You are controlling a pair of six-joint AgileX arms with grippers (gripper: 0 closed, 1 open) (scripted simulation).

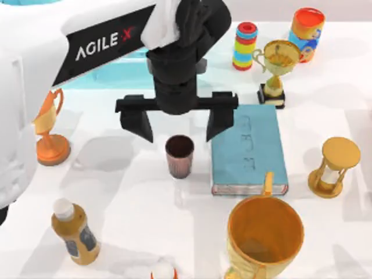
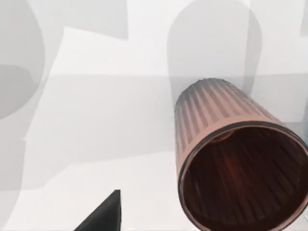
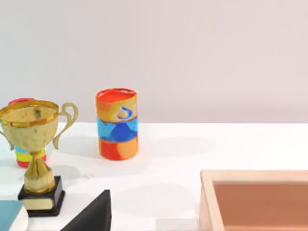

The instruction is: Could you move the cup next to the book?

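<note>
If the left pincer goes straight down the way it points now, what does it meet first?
Most likely the small reddish-brown ribbed cup. The left pincer hangs open above the table, and the cup stands upright beside the teal-blue hardcover book, slightly nearer the camera than the midpoint between the fingers, so depth is uncertain.

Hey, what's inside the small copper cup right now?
Nothing visible: the cup shows a dark, bare ribbed interior in the left wrist view. The open left gripper sits above it; the cup's near inner wall is hidden.
</note>
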